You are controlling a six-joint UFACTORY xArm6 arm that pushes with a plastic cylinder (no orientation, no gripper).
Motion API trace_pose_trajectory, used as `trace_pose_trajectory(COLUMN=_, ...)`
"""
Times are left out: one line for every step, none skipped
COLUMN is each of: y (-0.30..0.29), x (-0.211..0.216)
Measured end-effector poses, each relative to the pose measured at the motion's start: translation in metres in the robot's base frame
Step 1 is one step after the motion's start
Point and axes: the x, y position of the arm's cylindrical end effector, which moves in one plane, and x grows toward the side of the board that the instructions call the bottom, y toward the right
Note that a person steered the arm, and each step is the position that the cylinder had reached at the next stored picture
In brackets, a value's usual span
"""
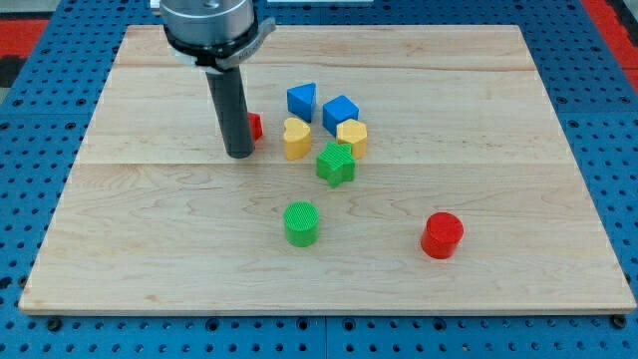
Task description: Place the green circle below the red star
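The green circle [301, 222] is a short ribbed cylinder standing flat on the bench, alone toward the near side, a little left of centre. The red star [254, 127] lies farther back and slightly left, mostly hidden behind the dark rod, so only a red sliver shows and its shape cannot be made out. The two sit well apart.

The dark rod [230, 110] is held upright in the upper left of the frame, hung from a round grey mount [209, 25]. My tip [238, 154] is set down left of centre.
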Motion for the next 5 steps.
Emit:
trace_pose_trajectory(y=-0.001, x=0.071)
trace_pose_trajectory(y=0.005, x=0.133)
trace_pose_trajectory(y=0.03, x=0.176)
trace_pose_trajectory(y=0.103, x=0.162)
trace_pose_trajectory(y=0.111, x=0.138)
